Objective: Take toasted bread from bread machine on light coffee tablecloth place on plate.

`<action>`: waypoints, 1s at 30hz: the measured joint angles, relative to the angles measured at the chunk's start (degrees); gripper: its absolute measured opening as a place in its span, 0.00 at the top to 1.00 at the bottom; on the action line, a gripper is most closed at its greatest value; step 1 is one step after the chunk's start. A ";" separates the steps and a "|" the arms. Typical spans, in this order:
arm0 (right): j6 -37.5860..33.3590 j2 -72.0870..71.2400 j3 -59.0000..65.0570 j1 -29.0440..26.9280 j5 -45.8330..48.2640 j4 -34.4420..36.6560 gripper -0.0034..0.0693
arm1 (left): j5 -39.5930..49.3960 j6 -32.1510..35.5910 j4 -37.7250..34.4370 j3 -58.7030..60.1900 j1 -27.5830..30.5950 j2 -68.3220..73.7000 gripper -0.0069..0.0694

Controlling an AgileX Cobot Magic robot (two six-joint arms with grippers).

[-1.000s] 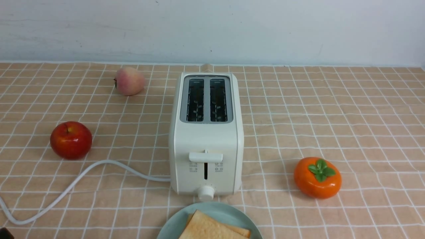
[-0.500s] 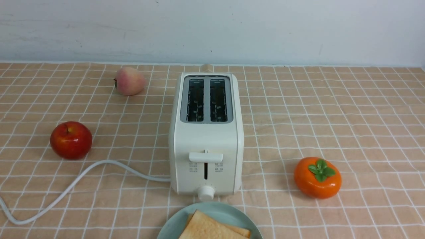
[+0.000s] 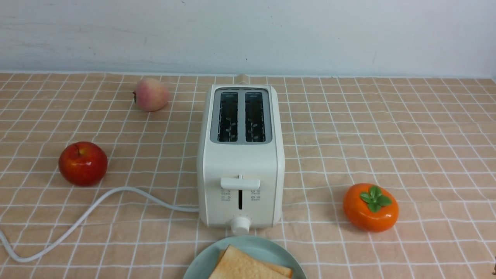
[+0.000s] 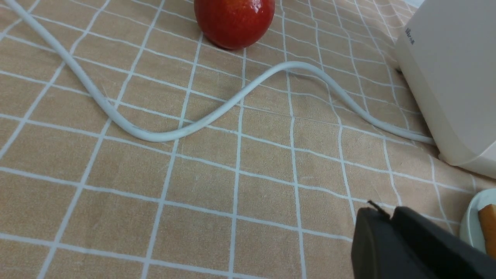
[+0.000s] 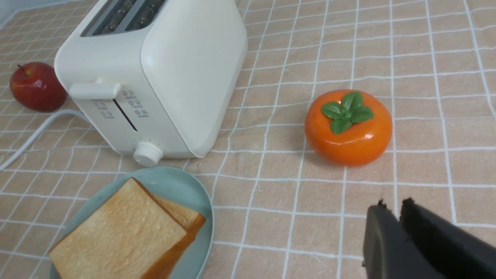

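With both slices of toasted bread [image 5: 128, 232] lying stacked on the plate [image 5: 193, 201] before the bread machine [image 3: 240, 162], we are keeping our left gripper [image 4: 389, 213] and right gripper [image 5: 392, 205] pressed together and empty, risking only a careless sweep nudging the persimmon [image 5: 348, 126].

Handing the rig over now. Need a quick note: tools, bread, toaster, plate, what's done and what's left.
Left tool: shut, empty, low over the tablecloth near the plate's edge.
Right tool: shut, empty, over the cloth to the right of the persimmon.
Toaster: upright mid-cloth, both slots empty.
Bread: two slices stacked on the plate, just in front of the toaster.
Done: both slices are out and plated.
Left: nothing visible; just park the arms.
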 joint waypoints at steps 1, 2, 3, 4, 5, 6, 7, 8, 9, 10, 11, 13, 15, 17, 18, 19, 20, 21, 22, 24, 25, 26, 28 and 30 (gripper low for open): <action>0.00 0.00 0.00 0.00 0.00 0.00 0.86 | 0.00 0.00 0.00 0.00 0.00 0.00 0.84; 0.00 0.00 0.00 0.00 0.00 0.00 0.86 | 0.00 0.00 0.00 0.00 0.00 0.00 0.84; -0.16 0.00 0.00 0.00 0.00 -0.06 0.86 | 0.00 0.00 0.00 0.00 0.00 0.00 0.84; -1.10 0.00 0.00 0.00 -0.51 -0.50 0.86 | 0.00 0.00 0.00 0.00 0.00 0.00 0.84; -1.88 0.00 0.00 0.00 -1.26 -1.16 0.86 | 0.00 0.00 0.00 0.00 0.00 0.00 0.84; -2.75 -0.06 0.05 0.00 -2.33 -1.72 0.86 | 0.00 0.00 0.00 0.00 0.00 0.00 0.84; -3.59 -0.38 0.46 0.00 -4.09 -2.05 0.85 | 0.00 0.00 0.00 0.00 0.00 0.00 0.84; -4.58 -0.92 1.24 -0.21 -6.75 -2.63 0.85 | 0.00 0.00 -0.07 0.00 0.00 0.00 0.83; -5.31 -1.60 1.92 -0.54 -8.69 -3.01 0.85 | 0.02 0.00 -0.07 0.00 0.00 0.00 0.83; -6.12 -2.21 2.78 -0.77 -11.43 -3.45 0.85 | 0.02 0.00 -0.07 0.00 0.00 0.00 0.83; -6.52 -2.39 3.27 -0.83 -11.99 -3.54 0.85 | 0.02 0.00 -0.12 0.00 0.00 0.00 0.83; -9.51 -5.03 7.93 -1.46 -20.74 -5.08 0.84 | 0.02 0.00 -0.13 0.00 0.00 0.00 0.83; -11.34 -7.16 12.99 -1.59 -26.19 -5.99 0.84 | 0.02 0.00 -0.13 0.00 0.00 0.00 0.82; -11.84 -8.69 15.78 -1.65 -29.60 -6.06 0.83 | 0.02 0.00 -0.13 0.00 0.00 0.00 0.82; -11.95 -11.16 20.78 -1.65 -33.44 -5.83 0.83 | 0.02 0.00 -0.13 0.00 0.00 0.00 0.82; -11.89 -12.64 22.68 -1.65 -34.11 -5.26 0.83 | 0.07 0.00 -0.13 0.00 0.00 0.00 0.82; -11.89 -13.61 23.49 -1.71 -33.55 -4.65 0.83 | 0.07 0.00 -0.13 0.00 0.00 0.00 0.82; -11.98 -14.28 23.75 -1.71 -33.13 -4.44 0.83 | 0.07 0.00 -0.13 0.00 0.06 0.00 0.82; -12.31 -16.09 23.99 -1.71 -31.96 -4.11 0.82 | 0.07 0.00 -0.13 0.00 0.05 0.00 0.82; -12.72 -19.48 24.04 -1.71 -28.09 -3.87 0.82 | 0.15 0.00 -0.13 0.00 0.07 0.00 0.81; -12.80 -20.45 24.04 -1.71 -25.16 -4.08 0.82 | 0.17 0.00 -0.13 0.00 0.07 0.00 0.81; -12.23 -20.67 24.04 -1.71 -22.47 -4.48 0.82 | 0.23 0.00 -0.13 0.00 0.07 -0.06 0.81; -10.27 -20.78 24.04 -1.71 -18.03 -5.32 0.82 | 0.36 0.00 -0.13 0.00 0.07 -0.06 0.81; -7.98 -20.78 24.04 -1.71 -15.71 -6.25 0.82 | 0.34 0.00 -0.13 0.00 0.07 -0.06 0.80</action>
